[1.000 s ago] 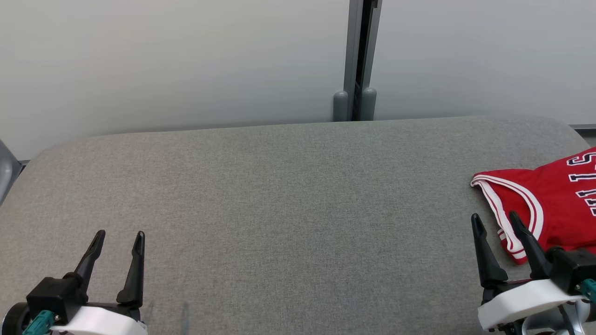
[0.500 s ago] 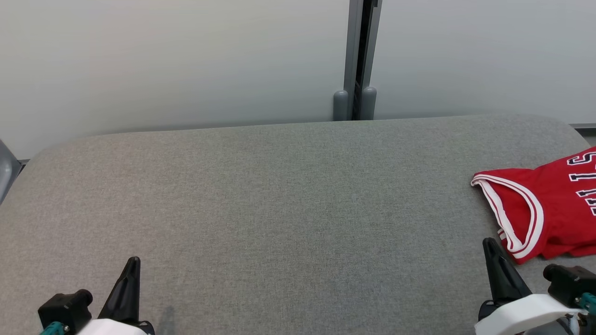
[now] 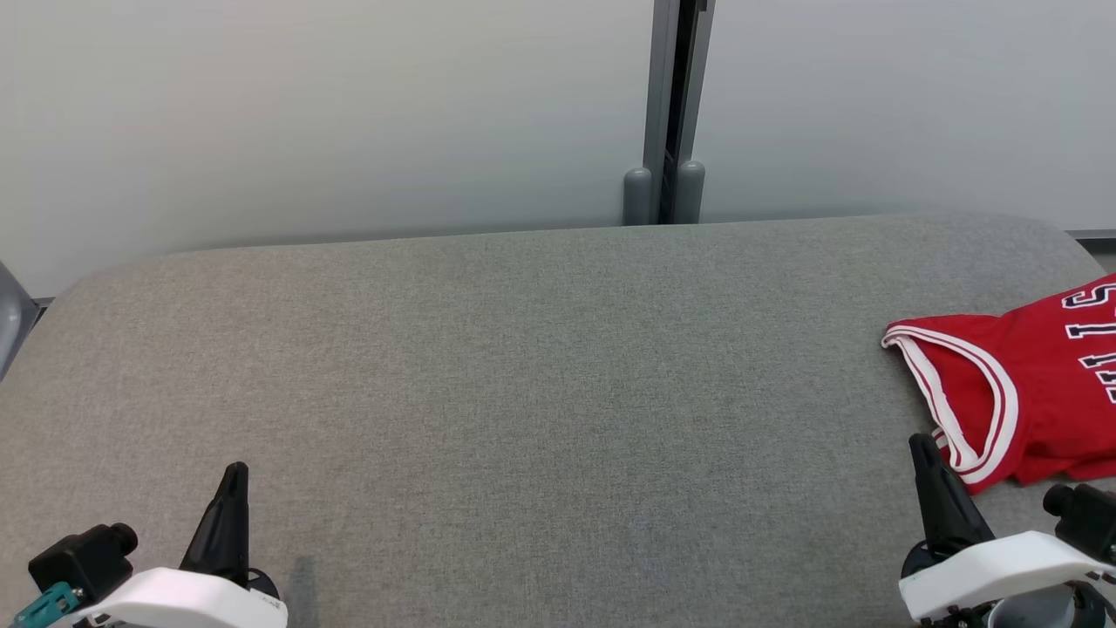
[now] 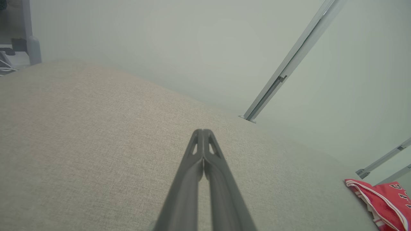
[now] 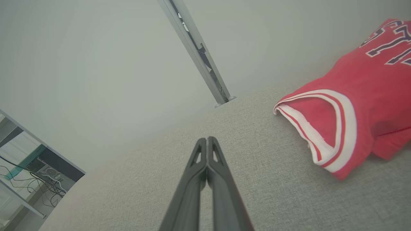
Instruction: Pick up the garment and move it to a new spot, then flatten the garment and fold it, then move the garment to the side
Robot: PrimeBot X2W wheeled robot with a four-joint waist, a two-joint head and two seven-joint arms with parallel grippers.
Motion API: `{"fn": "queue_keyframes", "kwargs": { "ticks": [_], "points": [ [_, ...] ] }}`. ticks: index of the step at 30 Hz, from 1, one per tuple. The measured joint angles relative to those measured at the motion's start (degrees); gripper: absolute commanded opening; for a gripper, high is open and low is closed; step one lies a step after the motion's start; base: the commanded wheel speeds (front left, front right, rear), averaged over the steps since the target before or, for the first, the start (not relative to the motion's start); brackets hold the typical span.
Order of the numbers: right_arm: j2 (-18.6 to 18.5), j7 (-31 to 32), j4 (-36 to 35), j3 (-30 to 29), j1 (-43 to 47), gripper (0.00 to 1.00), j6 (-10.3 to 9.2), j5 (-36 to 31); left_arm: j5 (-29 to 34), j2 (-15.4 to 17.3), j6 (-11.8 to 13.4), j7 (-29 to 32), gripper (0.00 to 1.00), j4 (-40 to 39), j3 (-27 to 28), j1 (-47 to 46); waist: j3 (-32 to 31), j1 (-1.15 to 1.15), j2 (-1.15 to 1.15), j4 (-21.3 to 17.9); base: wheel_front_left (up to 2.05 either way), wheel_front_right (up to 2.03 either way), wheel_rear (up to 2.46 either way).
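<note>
Head view: red jersey (image 3: 1037, 384), white-striped trim; grey woven surface (image 3: 523, 366), rounded corners

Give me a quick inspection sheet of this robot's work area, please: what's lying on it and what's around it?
Surface: grey fabric-covered table, rounded corners.
Job's things: red jersey with white trim, lying at the table's right end, partly cut off by the head view's edge.
Clutter: nothing seen.
Grippers: left gripper and right gripper both shut, fingers pressed together, holding nothing; the right one is near the jersey but apart from it.
Cables: loose cables by shelving beyond the table, in the right wrist view.
Surroundings: pale wall panels with a grey metal post between them.
</note>
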Motion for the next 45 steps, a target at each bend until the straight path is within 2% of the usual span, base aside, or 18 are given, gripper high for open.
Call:
{"fn": "queue_keyframes", "kwargs": {
  "ticks": [21,45],
  "points": [
    [-0.1,1.8,2.5,-0.9,-3.0,0.00,-0.01,17.1,-14.2,-3.0,-2.0,3.7,0.00,2.0,4.0,-3.3,0.2,0.00,0.00,-0.1,0.00,0.00,0.00],
    [-0.3,3.1,4.8,-1.4,-5.5,0.00,-0.01,32.6,-26.8,-5.4,-3.8,7.0,0.00,3.8,7.8,-6.3,0.4,0.00,0.00,-0.1,0.00,0.00,0.00]
  ]
}}
